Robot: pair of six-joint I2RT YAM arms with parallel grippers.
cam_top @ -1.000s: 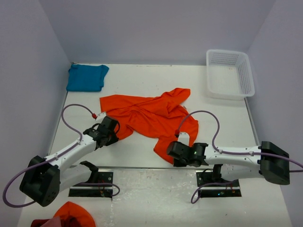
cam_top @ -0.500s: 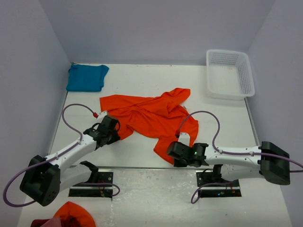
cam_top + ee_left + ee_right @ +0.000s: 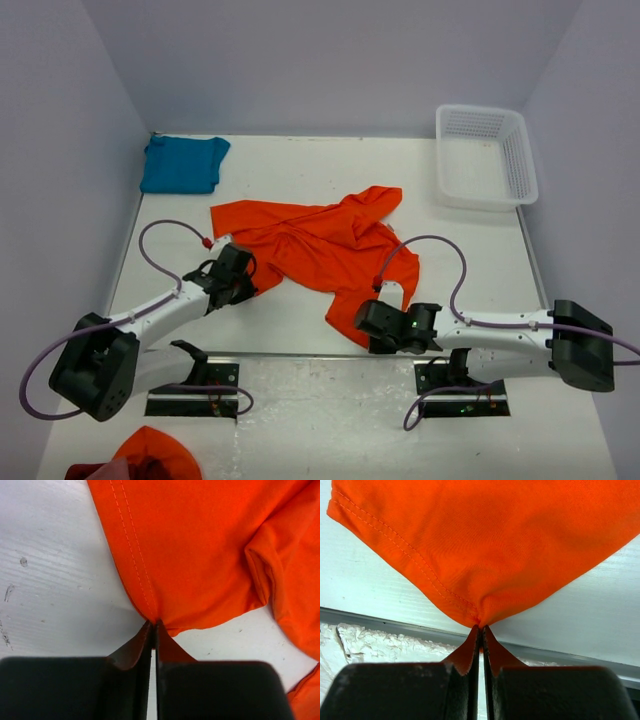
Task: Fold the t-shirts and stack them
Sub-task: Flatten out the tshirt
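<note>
The white table point(image 3: 300, 165) carries everything. The orange t-shirt point(image 3: 320, 245) lies crumpled across its middle, unfolded, its mass stretching from far-left to near-right, with one tail reaching down to the near edge. The white basket point(image 3: 480, 195) stands at the far right, well apart from it. The teal-blue t-shirt point(image 3: 183, 163) sits in the far-left corner, apparently already folded.

What matters for the next move is that the orange cloth lies entirely ahead of both arms, and each arm has hold of its near side. The left gripper point(image 3: 155, 626) has its jaws pressed together on the near-left edge of the shirt, right where the double-stitched hem point(image 3: 131, 555) runs into the fingertips. The right gripper point(image 3: 480, 628) is clamped tight on the near corner of the tail, just over the metal strip at the table's near edge point(image 3: 380, 620). The two pinch points are well apart, left and right, with slack, rumpled cloth bunched beyond the line between them.

As I read it, the shirt needs flattening first, so the hem between the grippers should be drawn taut sideways before any fold.
</note>
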